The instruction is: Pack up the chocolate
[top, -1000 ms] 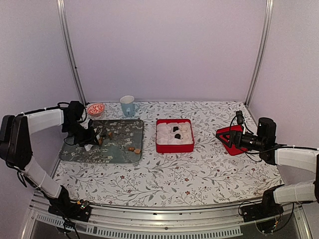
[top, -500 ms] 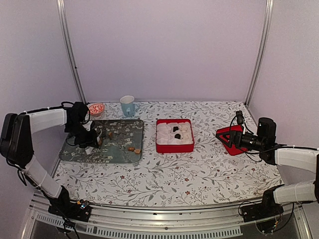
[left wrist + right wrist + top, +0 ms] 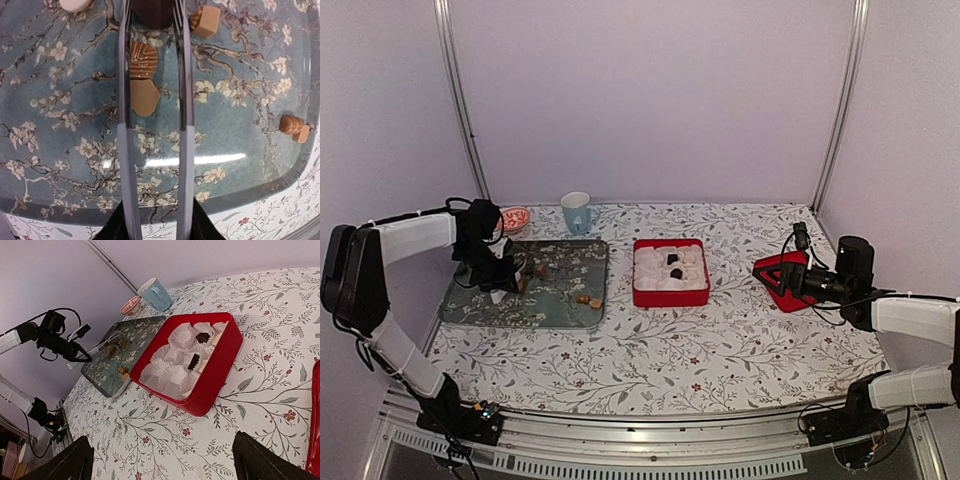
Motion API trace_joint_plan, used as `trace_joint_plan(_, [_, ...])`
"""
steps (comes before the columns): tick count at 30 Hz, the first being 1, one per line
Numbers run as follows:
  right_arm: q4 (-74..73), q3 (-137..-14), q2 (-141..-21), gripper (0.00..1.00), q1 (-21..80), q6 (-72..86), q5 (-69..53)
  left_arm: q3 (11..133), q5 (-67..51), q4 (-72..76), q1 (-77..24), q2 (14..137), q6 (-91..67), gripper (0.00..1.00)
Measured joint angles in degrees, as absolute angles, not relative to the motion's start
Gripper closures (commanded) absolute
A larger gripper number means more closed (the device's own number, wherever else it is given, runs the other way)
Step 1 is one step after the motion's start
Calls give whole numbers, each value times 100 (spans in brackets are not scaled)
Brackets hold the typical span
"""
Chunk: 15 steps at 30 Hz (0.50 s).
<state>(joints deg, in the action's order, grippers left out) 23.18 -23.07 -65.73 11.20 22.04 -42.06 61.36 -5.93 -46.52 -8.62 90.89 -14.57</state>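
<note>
Table: covered by a flower-printed cloth and carrying everything listed below.
Right gripper: near the table's right edge. Its jaws are spread to their widest and there is nothing between them.
Red lid: just behind the right gripper, partly hidden by it.
Tray: blue-green with a blossom pattern, near the table's left edge.
Left gripper: low over the left half of the tray, with the jaws drawn in to a narrow gap. A dark lump fills that gap at the tips. Whether it is pinched or only bracketed cannot be told.
Chocolate on the tray: a ribbed caramel piece lies between the fingers, with a flat tan piece just nearer. A tan cube and a whitish piece lie outside them. Two brown pieces sit by the tray's right edge.
Box: red and square, at mid-table to the right of the tray. It is lined with white paper cups, and two dark pieces sit in the cups.
Cup: pale blue, upright, near the table's far edge.
Bowl: pink, near the far left corner.
</note>
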Motion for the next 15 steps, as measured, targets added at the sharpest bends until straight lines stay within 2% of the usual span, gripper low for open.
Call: trace_joint_plan(15, [2318,-2307,-6573,1,1120,2204,-4209,6434,-681,-4768,-1079,8514,-1479,75])
